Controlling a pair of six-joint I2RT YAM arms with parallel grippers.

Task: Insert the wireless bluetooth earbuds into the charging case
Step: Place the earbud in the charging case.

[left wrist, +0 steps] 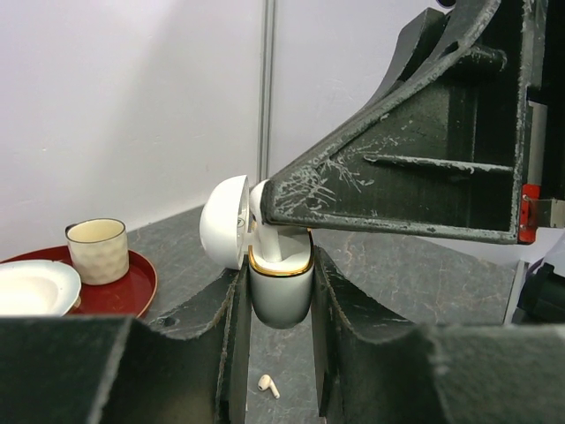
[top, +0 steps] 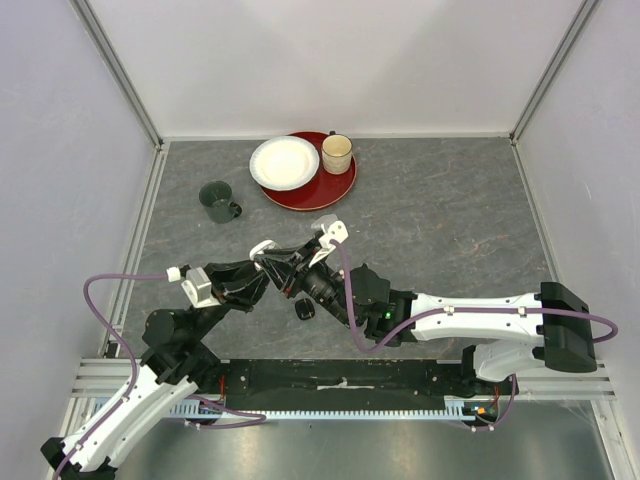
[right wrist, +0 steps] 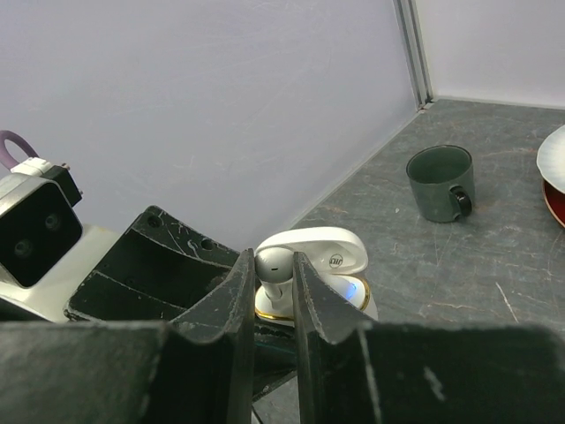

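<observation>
Nearest your arm bases, a small dark rounded thing [top: 305,310] lies on the table [top: 450,230]; you cannot tell from here whether it is a case or something else. A second earbud [left wrist: 267,385], pale, lies loose on the table beyond the held case.

Just beyond the dark thing, your left gripper [left wrist: 280,283] is clamped on the white charging case [left wrist: 281,305], one finger on each side of its body. The case stands upright, its gold-rimmed mouth facing up and its lid [left wrist: 222,221] swung back, away from the right arm.

Your right gripper [right wrist: 273,283] has its jaws pressed together on a white earbud [right wrist: 274,261], pinching it by the head. This is what the move turns on: the bud sits straight above the case's mouth with its stem pointing down, its long axis running along the case's own upright axis. The stem tip looks to be at or just inside the rim; whether it is in its well you cannot tell. The way in is straight down, and the right arm has to do it.

Well beyond stand a green mug [right wrist: 440,182] and a red tray [top: 335,190] bearing a plate [top: 284,162] and a cup [top: 337,153].
</observation>
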